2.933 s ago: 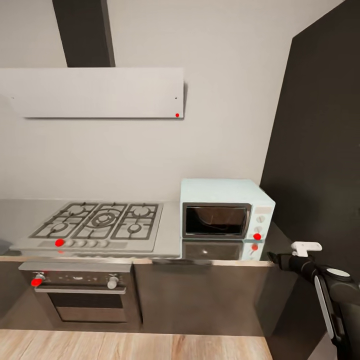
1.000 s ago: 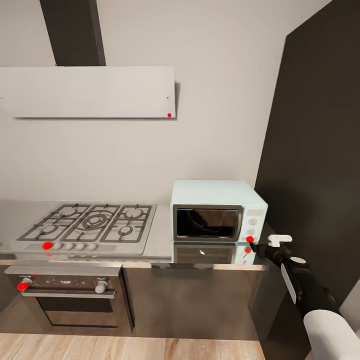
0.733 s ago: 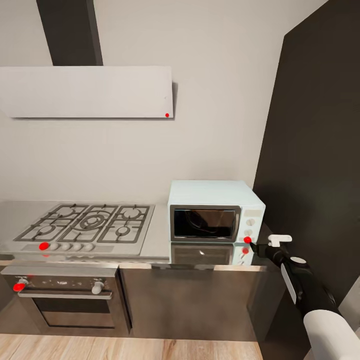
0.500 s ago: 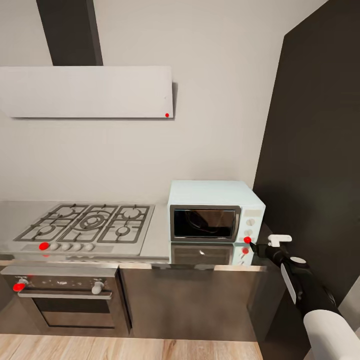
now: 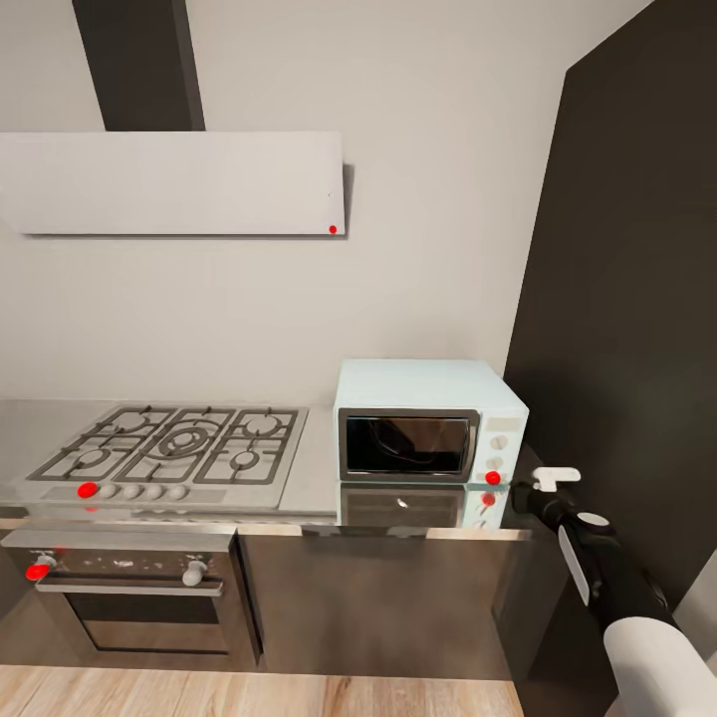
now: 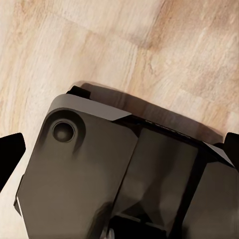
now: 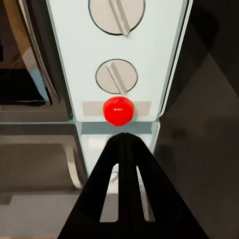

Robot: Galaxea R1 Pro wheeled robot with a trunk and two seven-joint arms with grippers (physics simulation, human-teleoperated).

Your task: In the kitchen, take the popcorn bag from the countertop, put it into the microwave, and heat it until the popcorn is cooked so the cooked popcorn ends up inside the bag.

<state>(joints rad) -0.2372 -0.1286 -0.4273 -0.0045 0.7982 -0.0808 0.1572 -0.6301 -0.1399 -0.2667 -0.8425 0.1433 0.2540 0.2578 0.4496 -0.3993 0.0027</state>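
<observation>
Microwave (image 5: 430, 428) sits at the right end of the countertop (image 5: 317, 478), door closed, just beside the gas hob (image 5: 169, 448) on its left and the dark tall panel (image 5: 627, 299) on its right. Through the dark glass door I can't tell what's inside, only reflections. No legible writing anywhere; in the right wrist view there's a blank beige strip behind the red dot (image 7: 118, 110), under the two knobs (image 7: 116, 76). Right claw (image 5: 516, 490) is level with the microwave's lower right front corner, just short of the red dot on the control strip, tip near it but a small gap shows in the head view. In the right wrist view the right claw (image 7: 124, 144) has its fingers (image 7: 110, 169) pressed together into one point, clenched on nothing, aimed straight at the red dot with the tip just beneath it. Left claw: its wrist view shows dark finger tips at both edges of the frame, spread wide, released, over the robot's dark base (image 6: 99, 169) and the wood floor (image 6: 99, 45). Built-in oven (image 5: 129, 588) below the hob, range hood (image 5: 169, 184) on the wall above it.
</observation>
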